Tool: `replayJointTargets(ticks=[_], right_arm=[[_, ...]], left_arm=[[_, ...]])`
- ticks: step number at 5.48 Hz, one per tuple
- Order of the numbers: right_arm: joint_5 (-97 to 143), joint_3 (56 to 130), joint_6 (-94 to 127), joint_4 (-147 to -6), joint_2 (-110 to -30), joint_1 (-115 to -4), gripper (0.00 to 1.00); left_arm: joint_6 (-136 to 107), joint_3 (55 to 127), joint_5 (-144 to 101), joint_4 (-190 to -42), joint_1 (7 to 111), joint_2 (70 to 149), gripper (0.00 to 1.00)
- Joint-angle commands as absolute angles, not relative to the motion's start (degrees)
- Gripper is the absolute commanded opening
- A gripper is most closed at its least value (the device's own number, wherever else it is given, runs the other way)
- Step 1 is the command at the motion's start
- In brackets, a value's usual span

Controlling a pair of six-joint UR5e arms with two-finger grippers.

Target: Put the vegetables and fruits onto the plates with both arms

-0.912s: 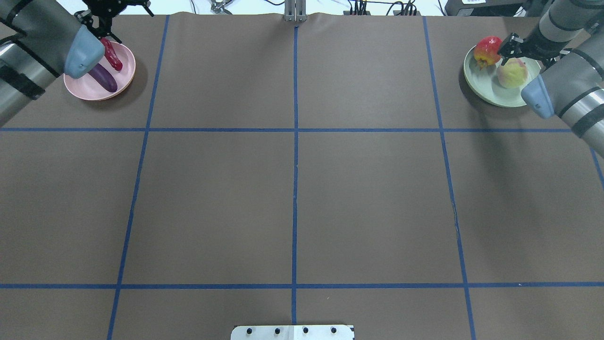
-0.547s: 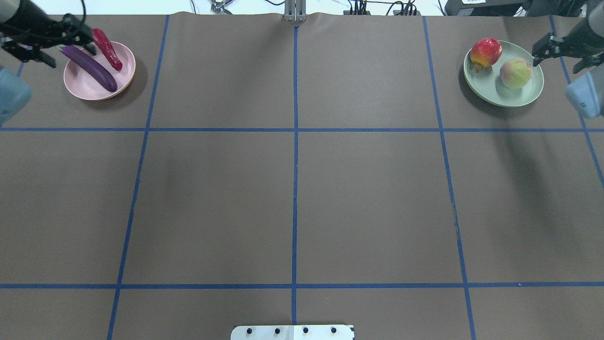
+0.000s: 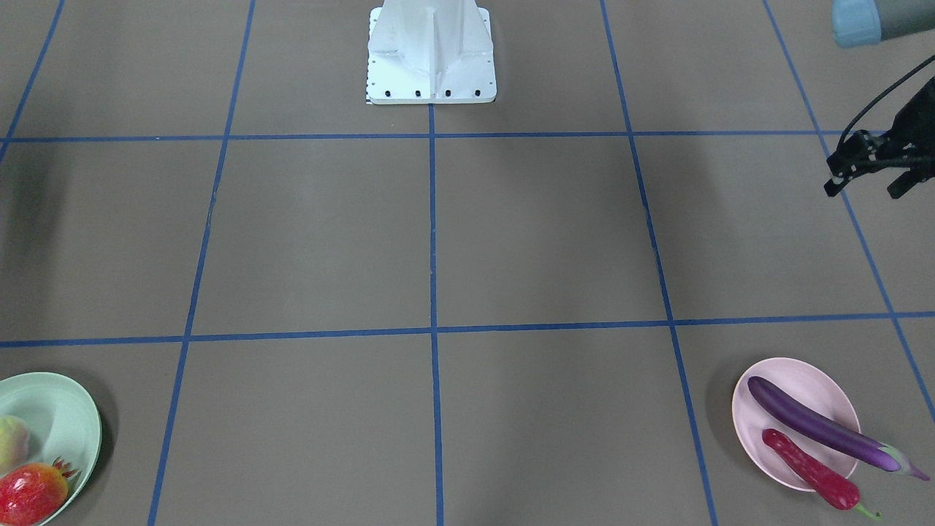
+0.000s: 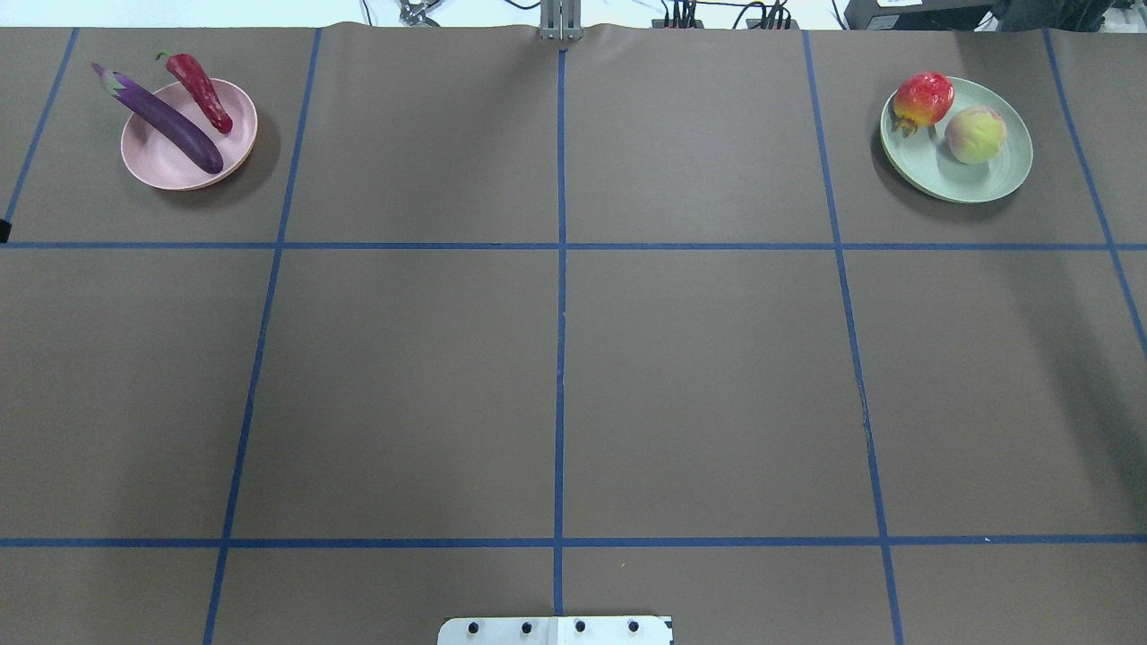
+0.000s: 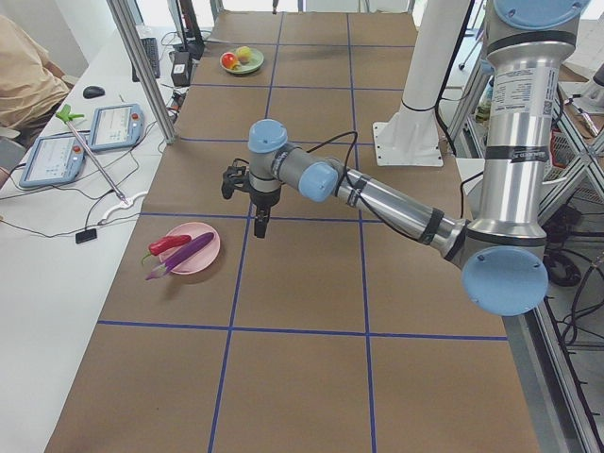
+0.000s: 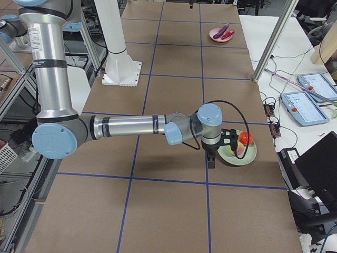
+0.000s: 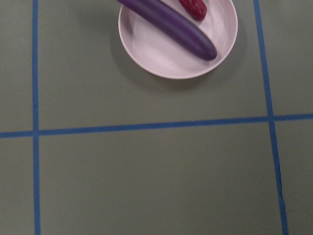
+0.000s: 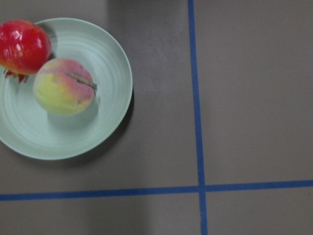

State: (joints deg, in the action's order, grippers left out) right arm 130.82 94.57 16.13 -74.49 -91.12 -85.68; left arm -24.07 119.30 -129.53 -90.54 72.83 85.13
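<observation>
The purple eggplant (image 4: 166, 121) and the red chili pepper (image 4: 204, 90) lie side by side on the pink plate (image 4: 157, 166), their stem ends over its far rim. The peach (image 4: 975, 135) and the pomegranate-like fruit (image 4: 923, 97) sit on the mint green plate (image 4: 950, 179). My left gripper (image 3: 865, 188) is open and empty, in the air well back from the pink plate. My right gripper (image 6: 211, 158) hangs just beside the green plate, on the robot's side; it is open. Neither gripper shows in the overhead view.
The brown table cover has a grid of blue tape lines (image 4: 560, 246). The foot of a white pillar stands at the table's near middle edge. Cables and a metal post (image 4: 560, 22) line the far edge.
Both arms have drawn back from the plates and left the overhead view. The eggplant, chili, peach and pomegranate stay on their plates, now uncovered.
</observation>
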Motion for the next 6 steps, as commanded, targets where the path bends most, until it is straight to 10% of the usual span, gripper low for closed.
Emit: replayJointTargets(ticks=[1,6], right_arm=[[131.7,103.0,10.1,-76.7,-100.4,-85.7,1.0],[132.5,106.7,7.1,-91.4,-92.8,-85.6,1.0]], left_arm=[[-16.1,124.9,-131.2,-88.0,76.6,75.8,1.0],[-16.0,120.1,-132.3,-88.1,76.7,77.2,1.0]])
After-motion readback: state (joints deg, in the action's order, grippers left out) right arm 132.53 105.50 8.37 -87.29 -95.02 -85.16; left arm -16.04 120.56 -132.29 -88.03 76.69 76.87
